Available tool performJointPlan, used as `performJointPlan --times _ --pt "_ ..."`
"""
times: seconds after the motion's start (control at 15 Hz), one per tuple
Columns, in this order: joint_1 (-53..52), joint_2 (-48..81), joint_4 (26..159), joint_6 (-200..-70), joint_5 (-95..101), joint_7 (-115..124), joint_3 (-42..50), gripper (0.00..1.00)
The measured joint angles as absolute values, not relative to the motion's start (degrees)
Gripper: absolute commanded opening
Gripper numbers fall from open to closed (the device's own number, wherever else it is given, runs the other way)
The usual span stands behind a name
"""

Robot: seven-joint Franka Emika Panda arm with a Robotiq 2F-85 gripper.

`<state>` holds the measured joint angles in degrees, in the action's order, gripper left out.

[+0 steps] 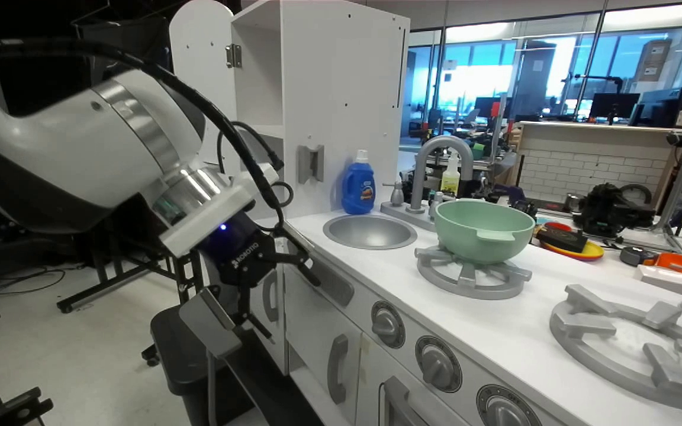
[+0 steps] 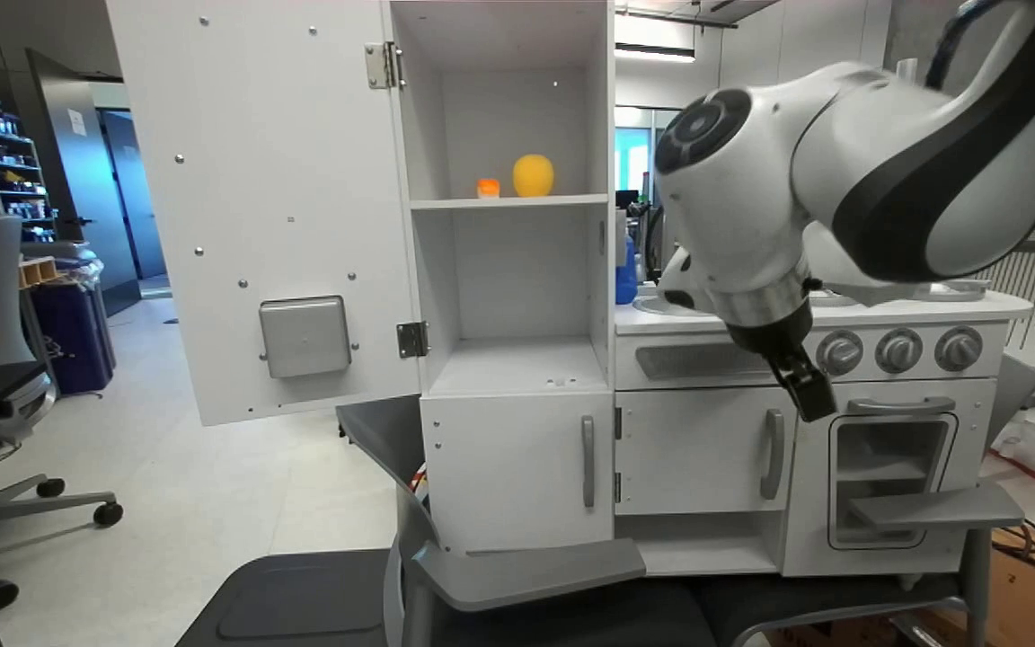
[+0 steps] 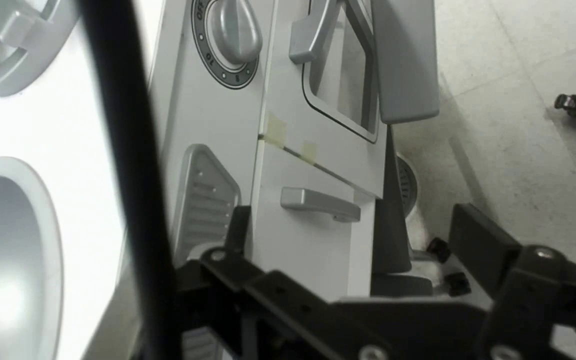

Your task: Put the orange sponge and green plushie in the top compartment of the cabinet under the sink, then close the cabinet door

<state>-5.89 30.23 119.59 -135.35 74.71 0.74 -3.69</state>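
Keep your arm [image 2: 877, 171] away from the open tall cabinet [image 2: 522, 108], well to the left of the gripper [image 1: 293, 310] as you face the kitchen, and work at the under-sink cabinet door [image 2: 697, 449], nearer on that same side and lower. The gripper is empty, its fingers [image 3: 483, 245] spread wide and apart from the door. The door looks shut, so your step is probably to open it for loading or, with the pair inside, to confirm it sits flush; nothing visible settles which. To pull, roll the gripper about a quarter turn first, because its spread runs along the door handle [image 3: 320, 202] rather than across it; then approach square-on. To press, bring the fingers together and push near the handle side, minding the oven handle [image 2: 899, 406] to the gripper's right and the grey armrest [image 2: 940, 508] lower on that side. Well left of the gripper and higher, the tall cabinet's upper shelf [image 2: 508, 203] bears an orange-and-white item [image 2: 488, 188], too small to identify as the orange sponge, with a yellow ball [image 2: 533, 175] just right of it. No green plushie shows; the compartment behind the door, left of and below the gripper, is hidden, so either thing may be inside.
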Motion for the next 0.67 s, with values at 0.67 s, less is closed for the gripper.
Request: performJointPlan --times 0.67 --pt "4.84 0.13 146.08 -145.21 37.29 -13.31 -12.90 1.00"
